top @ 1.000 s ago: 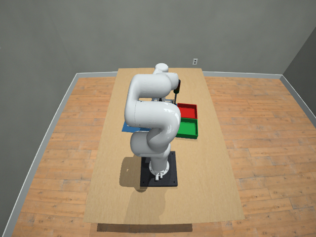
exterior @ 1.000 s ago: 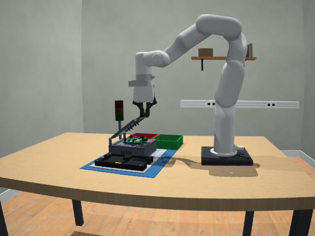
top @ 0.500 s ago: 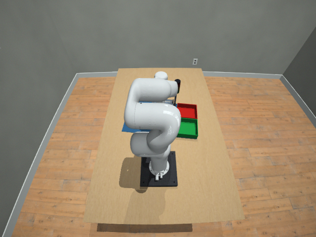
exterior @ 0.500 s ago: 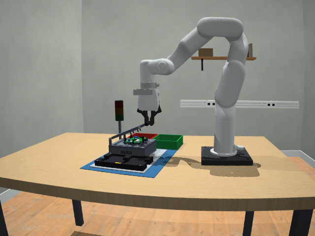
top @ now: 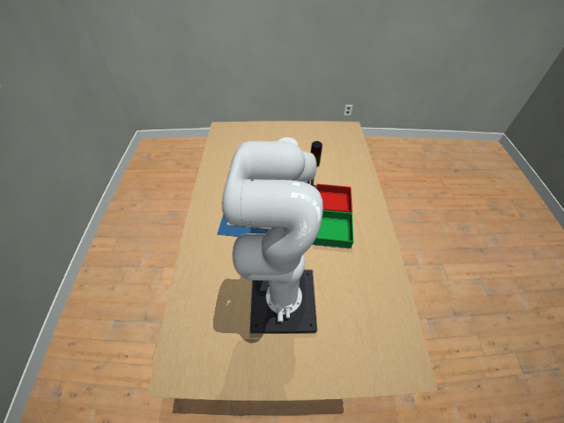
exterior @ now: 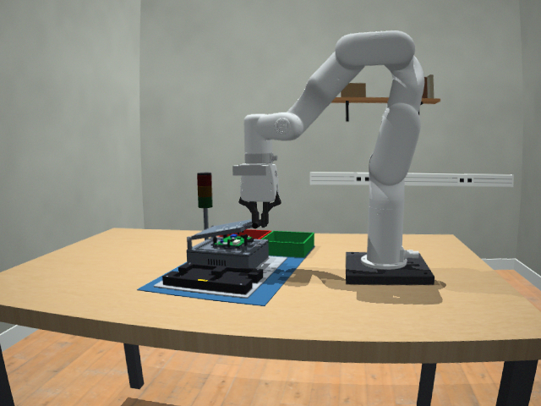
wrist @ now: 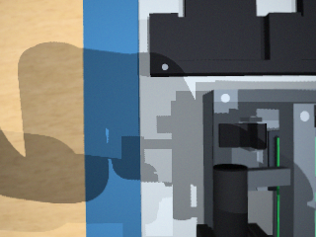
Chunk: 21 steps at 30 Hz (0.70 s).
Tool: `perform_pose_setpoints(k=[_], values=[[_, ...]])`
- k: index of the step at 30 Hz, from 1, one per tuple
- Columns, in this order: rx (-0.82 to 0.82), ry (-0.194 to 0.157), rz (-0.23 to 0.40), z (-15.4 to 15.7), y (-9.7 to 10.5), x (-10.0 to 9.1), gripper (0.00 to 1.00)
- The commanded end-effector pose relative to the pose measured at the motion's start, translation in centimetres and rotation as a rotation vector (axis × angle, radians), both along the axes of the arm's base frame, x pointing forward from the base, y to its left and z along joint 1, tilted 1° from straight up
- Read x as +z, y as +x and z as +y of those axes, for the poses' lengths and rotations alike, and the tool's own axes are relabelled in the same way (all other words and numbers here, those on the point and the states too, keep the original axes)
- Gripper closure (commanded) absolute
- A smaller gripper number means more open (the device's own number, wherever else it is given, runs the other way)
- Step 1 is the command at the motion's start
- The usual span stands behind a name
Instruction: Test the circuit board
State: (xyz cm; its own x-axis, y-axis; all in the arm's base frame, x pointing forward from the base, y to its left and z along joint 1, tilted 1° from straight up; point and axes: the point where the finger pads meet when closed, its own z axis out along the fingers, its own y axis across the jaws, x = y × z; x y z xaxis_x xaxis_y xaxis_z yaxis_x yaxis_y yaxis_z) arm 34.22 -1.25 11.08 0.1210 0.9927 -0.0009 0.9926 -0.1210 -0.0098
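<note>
My gripper (exterior: 259, 222) is shut on the free front edge of the tester's grey lid (exterior: 222, 228) (wrist: 257, 96). The lid is tilted at a shallow angle, a little above the tester body (exterior: 226, 258). The green circuit board (exterior: 229, 240) lies in the tester under the lid; in the wrist view only a thin green sliver of the board (wrist: 277, 168) shows through the lid. The signal light (exterior: 204, 189) (top: 315, 151) stands behind the tester, with none of its lamps lit. In the top view the arm hides the gripper and the tester.
The empty black tray (exterior: 214, 279) (wrist: 222, 39) lies in front of the tester on the blue mat (exterior: 262, 293) (top: 227, 228) (wrist: 111, 99). The red bin (top: 334, 198) (exterior: 259, 233) and the green bin (top: 337, 229) (exterior: 290, 244) stand side by side beside the tester.
</note>
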Motion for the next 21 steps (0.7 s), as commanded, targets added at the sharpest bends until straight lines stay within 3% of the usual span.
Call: perform_pose_setpoints(k=[1, 21], values=[[0.0, 0.0, -0.003, 0.0, 0.0, -0.7, 1.0], [0.0, 0.0, -0.003, 0.1, -0.3, -2.3, 1.0]])
